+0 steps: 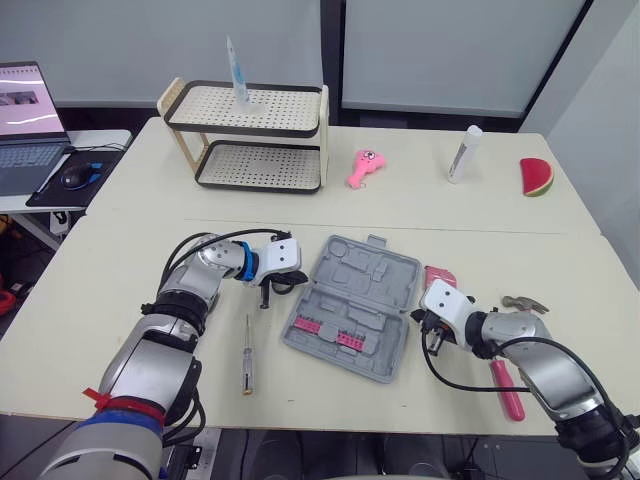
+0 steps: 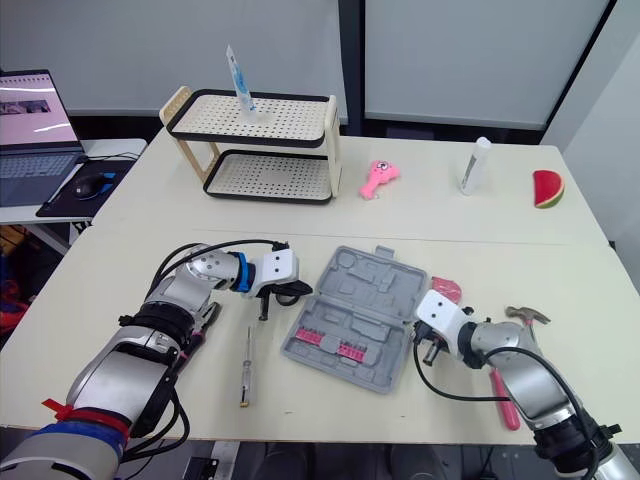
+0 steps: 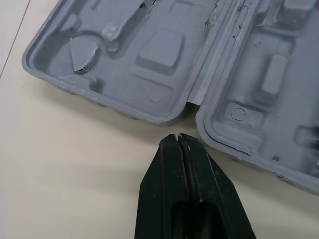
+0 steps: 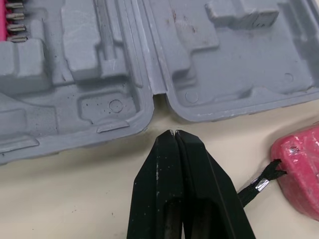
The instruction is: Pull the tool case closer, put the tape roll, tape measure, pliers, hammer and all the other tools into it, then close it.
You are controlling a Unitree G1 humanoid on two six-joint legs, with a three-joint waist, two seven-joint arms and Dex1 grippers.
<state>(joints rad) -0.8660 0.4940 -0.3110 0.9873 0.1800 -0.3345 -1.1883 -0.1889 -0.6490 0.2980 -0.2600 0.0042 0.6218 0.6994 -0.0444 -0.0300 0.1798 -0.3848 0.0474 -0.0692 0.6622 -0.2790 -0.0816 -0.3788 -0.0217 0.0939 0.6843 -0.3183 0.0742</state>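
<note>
The left gripper (image 3: 178, 135), fingers pressed together, is set just beside one hinge end of the tool case (image 1: 355, 305), shown open and flat between both arms: grey moulded recesses, one row of pink bits (image 1: 330, 332). The right gripper (image 4: 174, 132), likewise closed, is set at the other hinge end.

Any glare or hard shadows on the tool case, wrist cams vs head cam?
Left wrist view: tool case evenly lit, no glare, only a thin soft shadow under its rim by the shut left claw. Right wrist view: same, faint sheen on the shut right claw. Left eye view: table evenly lit; laptop screen glows brightly.
</note>
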